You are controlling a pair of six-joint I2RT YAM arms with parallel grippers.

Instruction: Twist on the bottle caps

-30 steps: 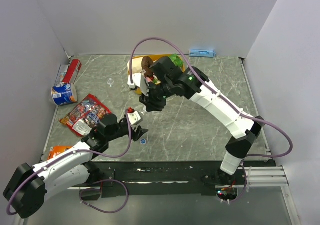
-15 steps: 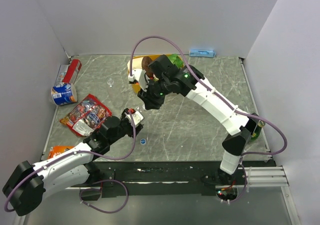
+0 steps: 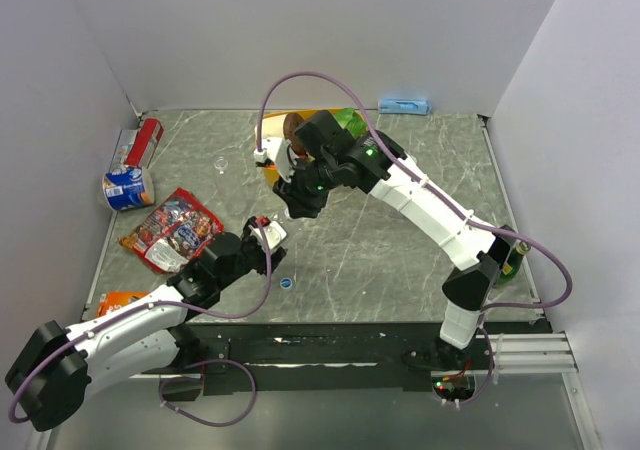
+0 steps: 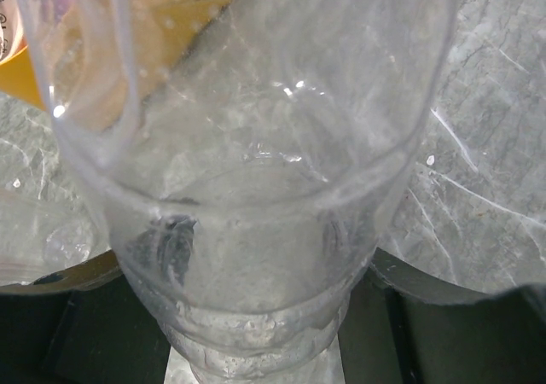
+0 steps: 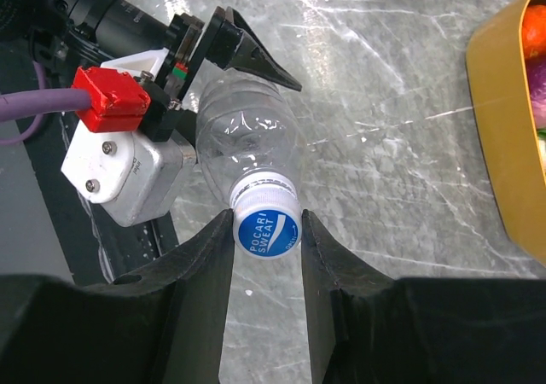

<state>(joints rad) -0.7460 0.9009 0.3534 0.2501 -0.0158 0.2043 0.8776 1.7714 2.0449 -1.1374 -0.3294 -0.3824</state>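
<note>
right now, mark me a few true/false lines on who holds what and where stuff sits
1. The right gripper pinches a blue cap that sits on the bottle. True.
2. The left gripper is open and holds nothing. False: it grips the bottle's lower end.
3. A loose cap lies on the table near the front edge. True.
4. The bottle holds dark liquid. False: it is clear and looks empty.
5. The tub sits against the left wall. False: it is at the far middle of the table, behind the right arm.
</note>
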